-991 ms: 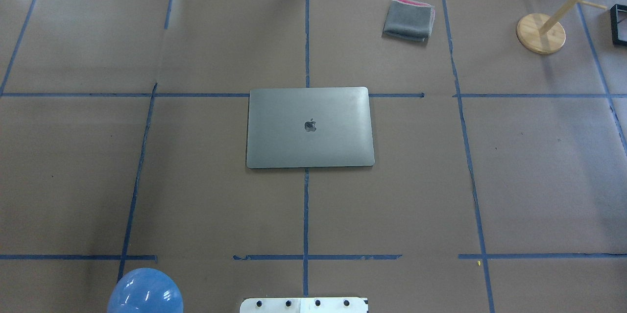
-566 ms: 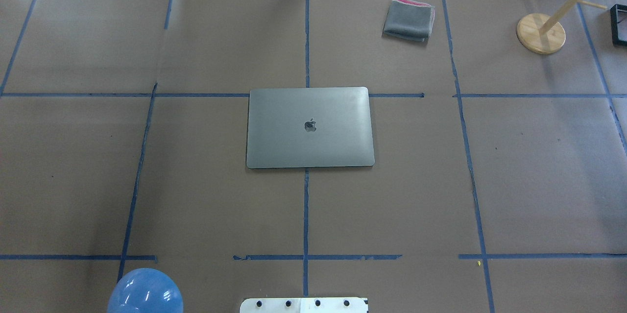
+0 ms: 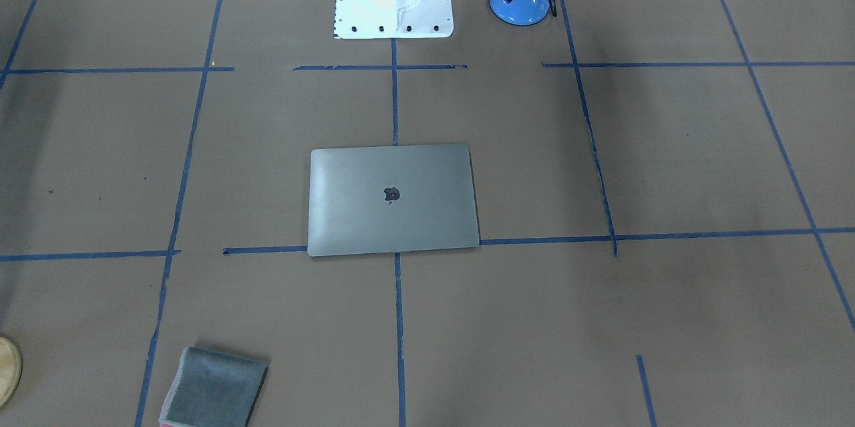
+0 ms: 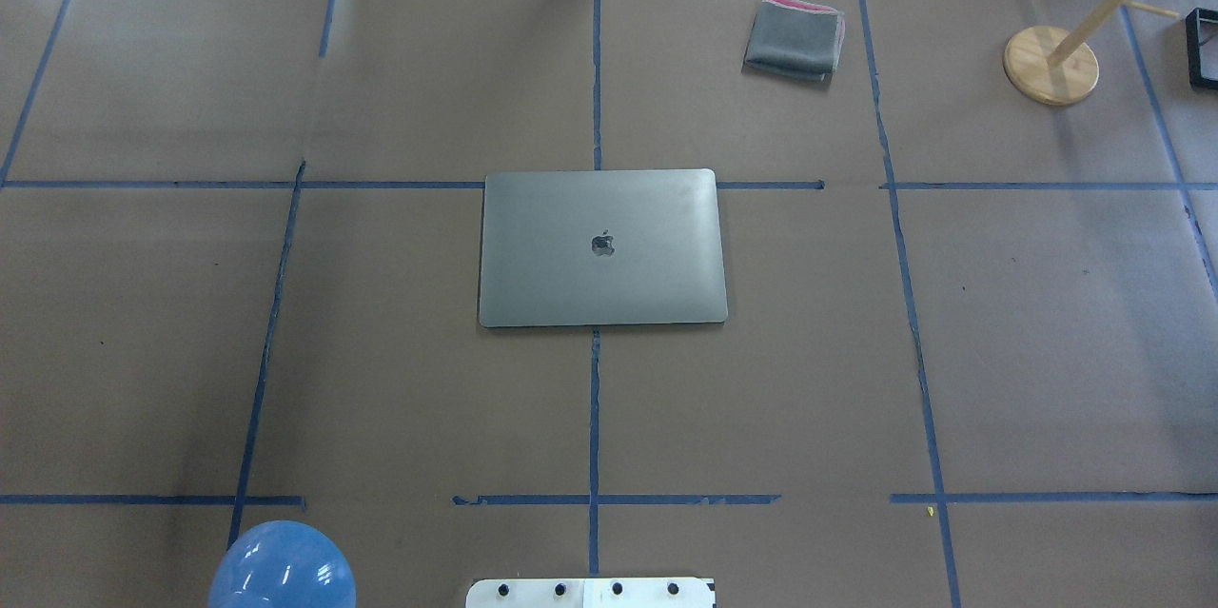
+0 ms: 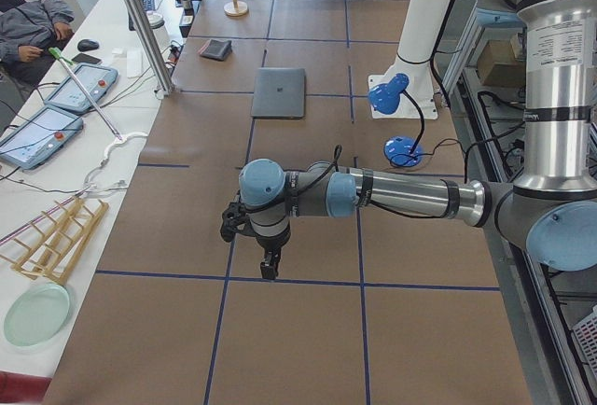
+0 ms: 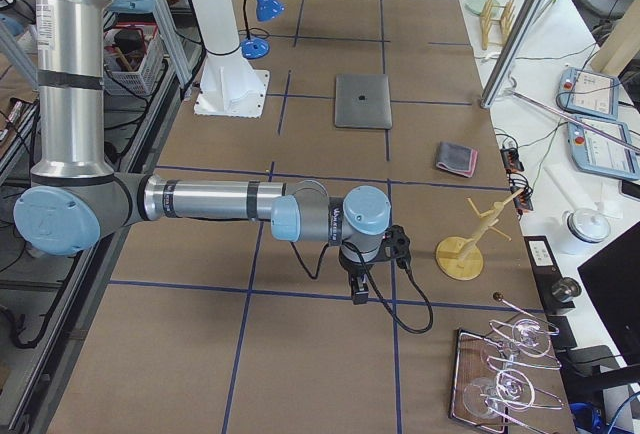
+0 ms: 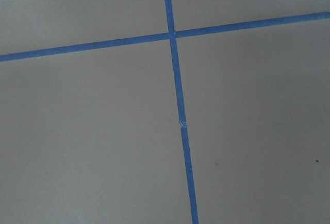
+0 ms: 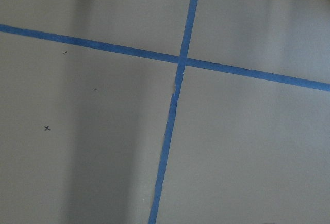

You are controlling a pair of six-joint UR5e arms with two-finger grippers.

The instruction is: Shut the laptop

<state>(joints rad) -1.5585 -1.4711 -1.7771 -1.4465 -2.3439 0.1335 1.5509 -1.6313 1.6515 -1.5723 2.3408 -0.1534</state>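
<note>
Brown paper gridded with blue tape covers the table (image 4: 285, 351), and both wrist cameras show only tape crossings on it. The left gripper (image 5: 270, 270) and right gripper (image 6: 358, 292) hang pointing down over bare paper out at the table's two ends. They appear only in the side views, so I cannot tell whether their jaws are apart or together. Neither is near the laptop (image 4: 601, 246), which sits mid-table with its lid flat on the base, logo up; I judge it already shut. A folded grey cloth (image 4: 795, 39) lies at its 1 o'clock, well apart, and a blue lamp (image 4: 282, 565) at its 7 o'clock. I expect the laptop to be stiff, fairly heavy, smooth enough to slip, with fragile glass inside. I would press flat on the lid rather than pinch an edge. I can't make out which long edge carries the hinge.
</note>
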